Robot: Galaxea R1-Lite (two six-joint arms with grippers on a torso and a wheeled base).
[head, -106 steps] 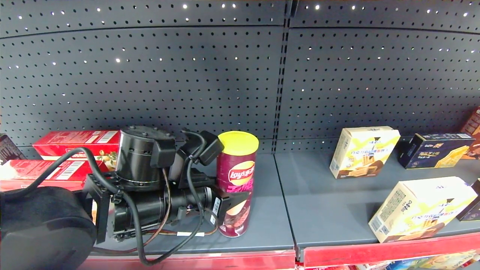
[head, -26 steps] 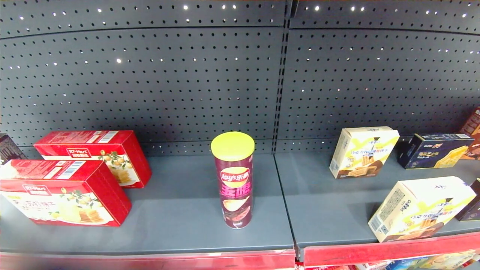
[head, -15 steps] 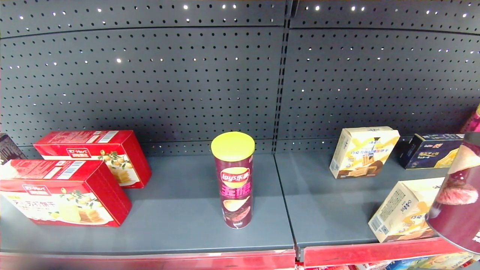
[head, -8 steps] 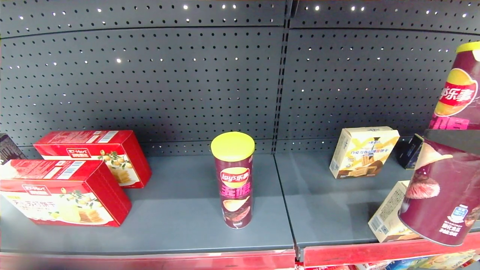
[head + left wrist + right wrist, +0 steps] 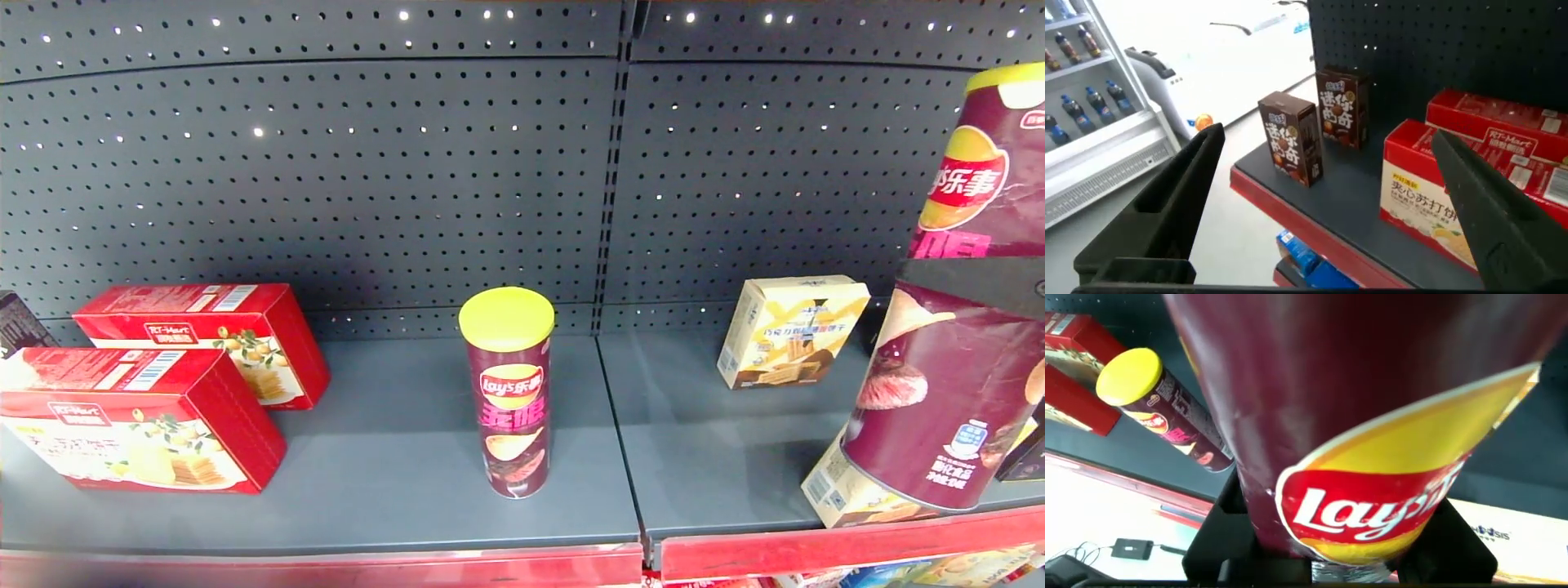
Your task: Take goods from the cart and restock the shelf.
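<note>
The right jaws are clamped round a tilted maroon chips can [image 5: 939, 408], in the air over the shelf's [image 5: 392, 457] right front; the left jaws stand apart.

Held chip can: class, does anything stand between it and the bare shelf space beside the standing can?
Nothing visible. The held chip can hangs before the front yellow box; the shelf between that box and the standing can lies bare. The rear yellow box sits farther back.
</note>
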